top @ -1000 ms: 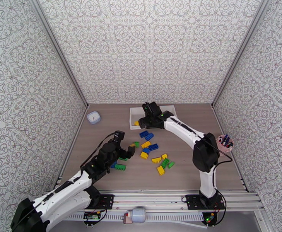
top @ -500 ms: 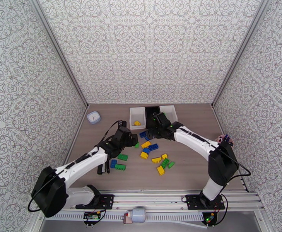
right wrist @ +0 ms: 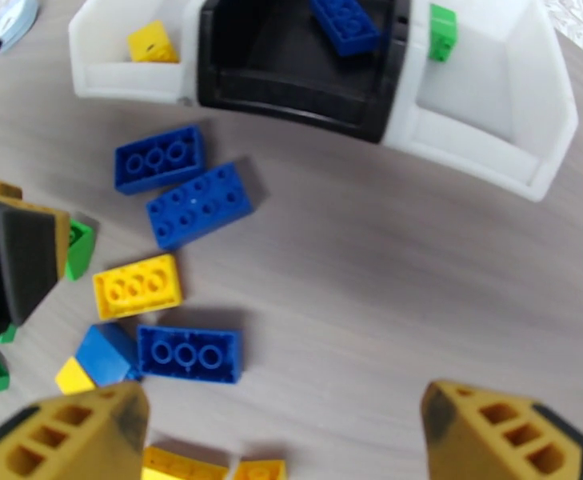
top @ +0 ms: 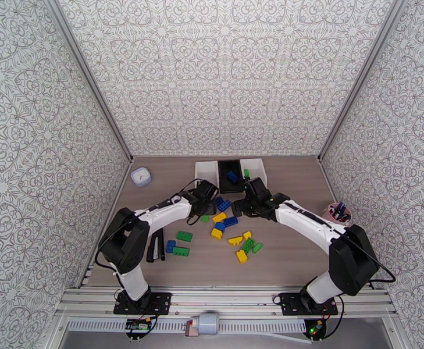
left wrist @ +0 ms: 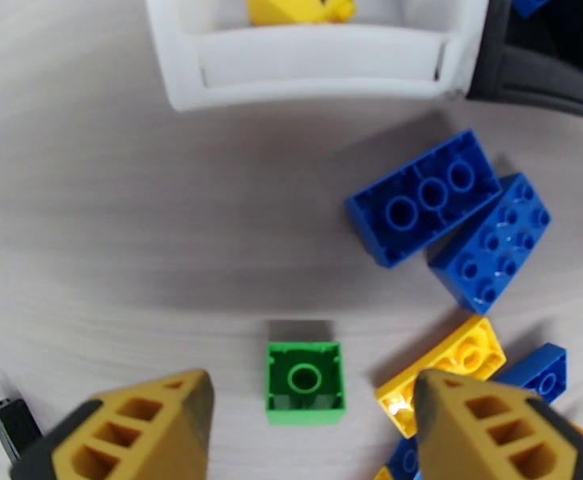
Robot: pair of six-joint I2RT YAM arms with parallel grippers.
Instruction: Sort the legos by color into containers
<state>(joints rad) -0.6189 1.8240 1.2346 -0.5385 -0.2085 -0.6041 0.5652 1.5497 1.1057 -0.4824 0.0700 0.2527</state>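
1. Hanging over the table [top: 287, 263], the left end effector [left wrist: 311, 394] has its yellow fingers spread wide. A small green lego [left wrist: 305, 382] sits on the wood right between the two tips, and as far as I can see neither tip touches it.
2. Ahead of that end effector and off to its right, two blue legos [left wrist: 423, 198] lie side by side, touching. A yellow lego [left wrist: 443, 374] lies just beside the right fingertip.
3. Farther ahead stands the left white container [left wrist: 315, 62] with a yellow brick [left wrist: 295, 6] in it. The black container [left wrist: 547, 70] is butted against its right side.
4. The right end effector [right wrist: 283, 402] is opened wide too, with nothing between its fingers and bare wood under the gap.
5. Ahead of it and to its left lie a blue three-hole lego [right wrist: 189, 354], a yellow one [right wrist: 137, 286] and a studded blue lego [right wrist: 199, 204].
6. Beyond those, the three containers stand in a touching row. The white one on the left holds yellow, the black one holds a blue brick [right wrist: 343, 22], and the right white container [right wrist: 515, 114] holds a green brick [right wrist: 443, 30].
7. From above, the other loose legos [top: 235, 240] are scattered behind both end effectors, toward the arm bases.
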